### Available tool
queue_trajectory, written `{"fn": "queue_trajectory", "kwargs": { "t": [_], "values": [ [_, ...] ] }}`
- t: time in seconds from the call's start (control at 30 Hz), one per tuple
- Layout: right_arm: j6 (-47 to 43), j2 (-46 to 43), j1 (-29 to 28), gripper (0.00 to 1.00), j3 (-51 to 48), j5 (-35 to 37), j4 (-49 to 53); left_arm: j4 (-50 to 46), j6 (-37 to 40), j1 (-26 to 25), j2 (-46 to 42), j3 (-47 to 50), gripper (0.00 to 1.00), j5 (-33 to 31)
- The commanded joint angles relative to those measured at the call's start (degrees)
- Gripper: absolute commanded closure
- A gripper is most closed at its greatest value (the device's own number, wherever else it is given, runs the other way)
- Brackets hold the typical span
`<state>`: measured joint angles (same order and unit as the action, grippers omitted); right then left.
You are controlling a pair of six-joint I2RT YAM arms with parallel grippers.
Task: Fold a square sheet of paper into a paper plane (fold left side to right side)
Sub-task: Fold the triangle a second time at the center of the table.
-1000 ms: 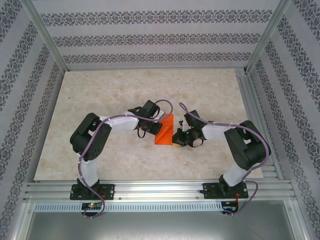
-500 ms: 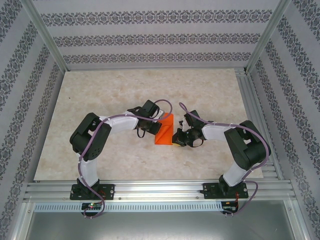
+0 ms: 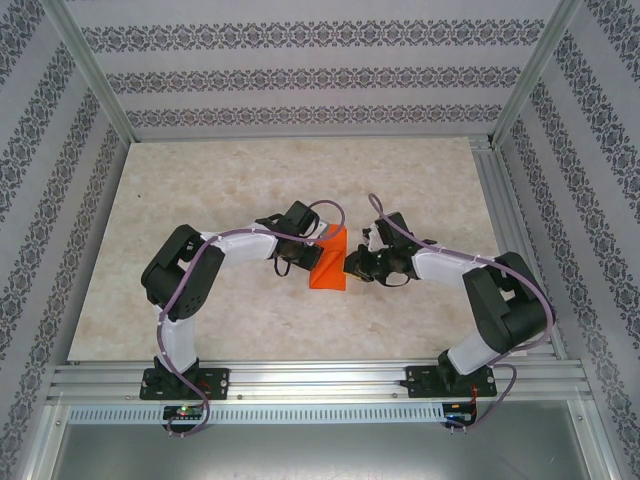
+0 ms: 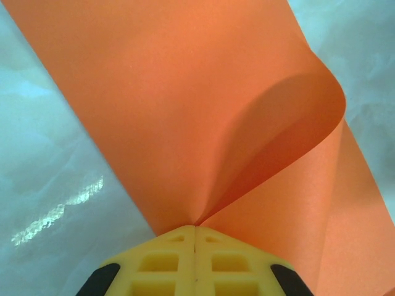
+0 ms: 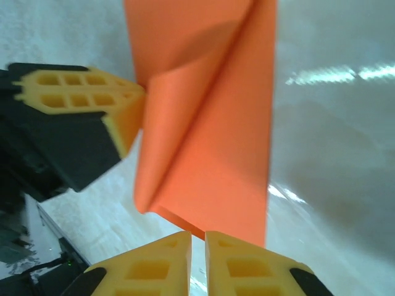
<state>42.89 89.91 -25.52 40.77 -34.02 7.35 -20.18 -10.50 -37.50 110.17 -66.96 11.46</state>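
The paper plane (image 3: 330, 262) is a bright orange folded sheet lying mid-table, with one flap curling up off the layer below. My left gripper (image 3: 316, 246) comes in from the left and is shut on that flap's edge. The left wrist view shows the paper (image 4: 185, 111) pinched to a point at my left gripper (image 4: 195, 227). My right gripper (image 3: 347, 268) sits at the paper's right side. In the right wrist view its jaws (image 5: 197, 237) stand a narrow gap apart with table showing between them. The paper's near edge (image 5: 216, 154) lies just beyond the tips. The left gripper (image 5: 141, 98) shows there too.
The marble-patterned table top (image 3: 200, 190) extends all round the paper. Aluminium rails (image 3: 320, 375) run along the near edge and a rail (image 3: 500, 200) lines the right side. Patterned walls (image 3: 300, 75) enclose the back and sides.
My right gripper has parted slightly and shifted a little up and away along the paper's right edge, the arm's elbow swinging right. The left gripper stays pinched on the flap.
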Motion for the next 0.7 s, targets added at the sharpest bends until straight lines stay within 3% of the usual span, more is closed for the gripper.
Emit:
{"fn": "queue_trajectory", "kwargs": {
  "t": [0.0,0.3,0.67],
  "values": [
    [5.71,1.52,-1.19,0.88,0.96,-1.49,-9.65,1.02,0.49,0.75,0.97,1.37,0.93,0.5],
    [8.78,7.9,-3.27,0.89,5.54,0.26,-14.62,1.11,0.48,0.76,1.1,1.26,0.94,1.02],
    [7.19,13.26,-3.83,0.89,8.15,2.31,-12.73,1.27,0.36,0.74,1.23,1.18,0.94,1.1]
  ]
}}
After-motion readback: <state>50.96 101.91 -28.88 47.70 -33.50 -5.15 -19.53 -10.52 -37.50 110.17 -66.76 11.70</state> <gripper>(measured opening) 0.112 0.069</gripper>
